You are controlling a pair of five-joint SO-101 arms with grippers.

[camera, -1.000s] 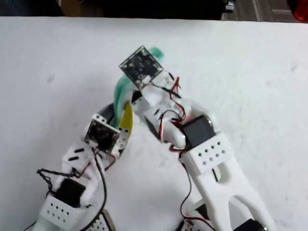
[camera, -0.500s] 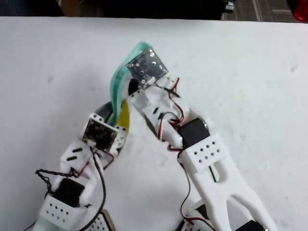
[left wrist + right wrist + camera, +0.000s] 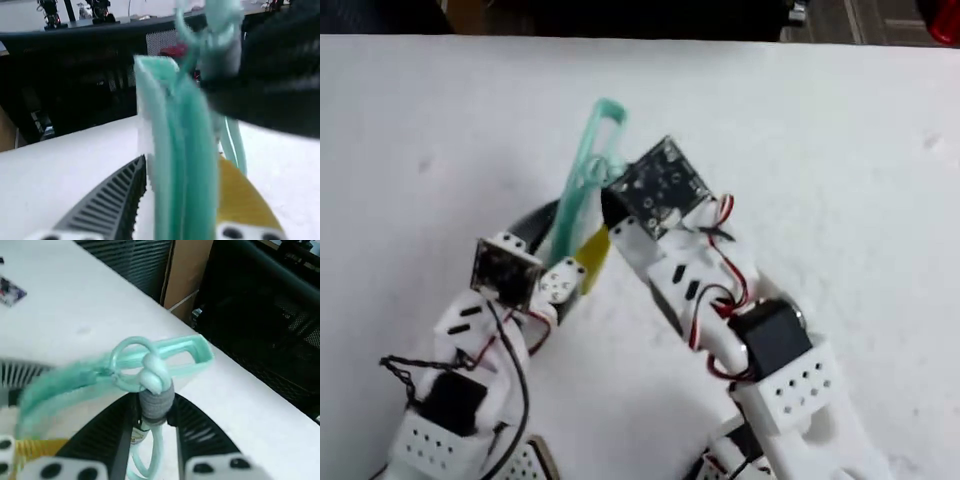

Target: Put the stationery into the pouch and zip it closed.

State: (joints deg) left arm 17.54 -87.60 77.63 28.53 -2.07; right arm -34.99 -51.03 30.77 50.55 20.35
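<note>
Right gripper (image 3: 152, 414) pinches the zip pull (image 3: 154, 403), left gripper (image 3: 182, 172) clamps the pouch (image 3: 175, 130); if I tug askew, I reckon the pull slips out or the pouch twists free.

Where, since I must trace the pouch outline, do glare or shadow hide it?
High view: the white table is evenly bright, no hard shadows, and the pouch stands out. Left wrist view: the dark right gripper is beside the pouch's upper part against a dim room. Right wrist view: no glare; the pouch is blurred at its left end.
</note>
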